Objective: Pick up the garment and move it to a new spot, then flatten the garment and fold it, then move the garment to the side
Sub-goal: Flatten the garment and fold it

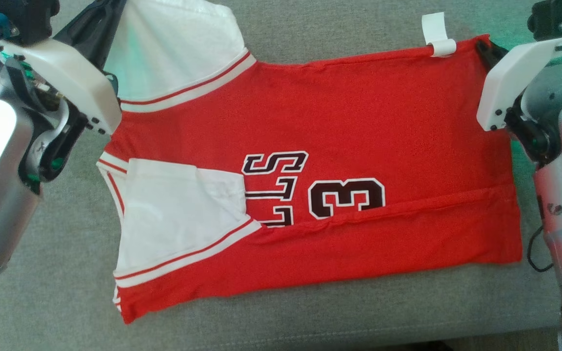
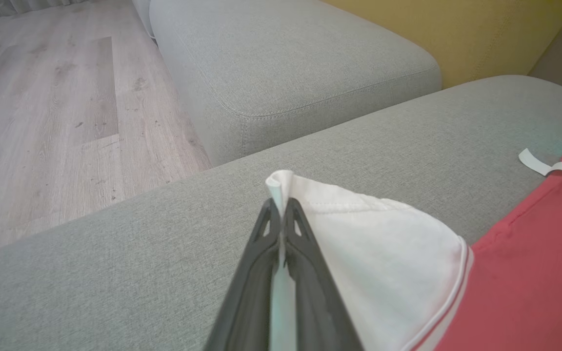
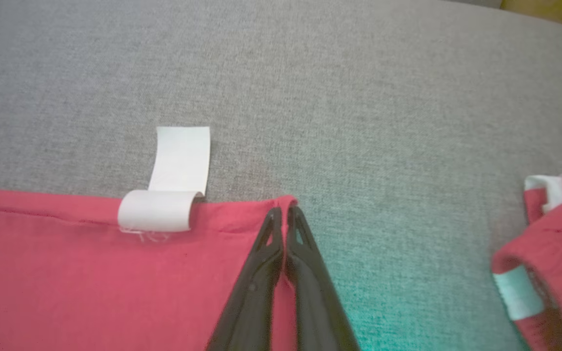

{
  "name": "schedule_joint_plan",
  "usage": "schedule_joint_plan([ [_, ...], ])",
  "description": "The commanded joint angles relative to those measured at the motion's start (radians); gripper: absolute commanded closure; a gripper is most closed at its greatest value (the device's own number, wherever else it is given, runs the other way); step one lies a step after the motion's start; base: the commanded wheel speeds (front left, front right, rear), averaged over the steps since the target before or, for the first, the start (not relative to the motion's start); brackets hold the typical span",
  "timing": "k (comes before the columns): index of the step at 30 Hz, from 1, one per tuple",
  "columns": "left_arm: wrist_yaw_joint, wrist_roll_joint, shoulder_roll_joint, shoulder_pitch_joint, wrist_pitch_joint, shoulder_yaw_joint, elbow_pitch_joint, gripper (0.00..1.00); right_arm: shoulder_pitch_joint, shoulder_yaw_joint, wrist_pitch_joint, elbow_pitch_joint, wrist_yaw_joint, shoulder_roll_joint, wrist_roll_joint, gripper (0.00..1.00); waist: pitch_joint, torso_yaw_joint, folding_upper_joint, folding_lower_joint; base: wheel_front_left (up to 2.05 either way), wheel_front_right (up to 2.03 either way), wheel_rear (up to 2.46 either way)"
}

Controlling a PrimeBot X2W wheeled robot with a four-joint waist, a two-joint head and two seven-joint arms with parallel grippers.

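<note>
A red jersey, the garment (image 1: 339, 146), with white sleeves and dark lettering lies spread on a grey cushion, its near edge folded up over the number. My left gripper (image 2: 280, 204) is shut on the edge of the far white sleeve (image 2: 383, 243), seen at the upper left of the head view as left gripper (image 1: 103, 27). My right gripper (image 3: 285, 212) is shut on the red far corner of the hem (image 3: 281, 202), beside a white label (image 3: 176, 180). In the head view the right gripper (image 1: 483, 48) sits at the garment's far right corner.
The grey cushion (image 1: 310, 317) ends at its near edge close below the garment. A second grey cushion (image 2: 286, 63) and wooden floor (image 2: 42, 122) lie beyond the left arm. Another red and white piece of cloth (image 3: 549, 253) lies to the right of the right gripper.
</note>
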Motion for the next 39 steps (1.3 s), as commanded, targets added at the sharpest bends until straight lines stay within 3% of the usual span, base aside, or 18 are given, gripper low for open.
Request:
schedule_joint_plan([
  [1, 0.008, -0.003, 0.038, -0.021, -0.009, 0.043, -0.017, 1.00, -0.015, 0.017, -0.027, -0.022, 0.007, -0.016, 0.010, 1.00, -0.005, -0.003, -0.0001, 0.0000, 0.00, 0.00, 0.00],
  [10, 0.016, -0.026, 0.053, 0.072, -0.065, 0.047, -0.066, 1.00, 0.044, 0.012, -0.201, 0.006, 0.007, -0.017, 0.036, 1.00, -0.099, 0.014, -0.0001, 0.0000, 0.00, 0.00, 0.00],
  [21, 0.083, -0.076, 0.055, 0.362, -0.174, 0.028, -0.190, 1.00, 0.265, -0.048, -0.329, -0.025, 0.007, -0.019, 0.076, 1.00, -0.259, 0.058, -0.0001, 0.0000, 0.00, 0.00, 0.00],
  [27, 0.116, -0.099, 0.014, 0.526, -0.257, -0.001, -0.175, 1.00, 0.396, -0.066, -0.359, -0.069, 0.007, 0.002, 0.079, 1.00, -0.324, 0.062, -0.0001, 0.0000, 0.00, 0.00, 0.00],
  [38, 0.103, -0.084, -0.084, 0.684, -0.471, -0.040, -0.017, 1.00, 0.543, -0.102, -0.455, -0.083, 0.007, 0.050, 0.038, 1.00, -0.405, 0.055, -0.0001, 0.0000, 0.00, 0.00, 0.00],
  [39, 0.103, -0.079, -0.090, 0.695, -0.487, -0.042, -0.006, 1.00, 0.555, -0.103, -0.465, -0.081, 0.007, 0.054, 0.033, 0.85, -0.413, 0.054, -0.0001, 0.0000, 0.00, 0.00, 0.00],
])
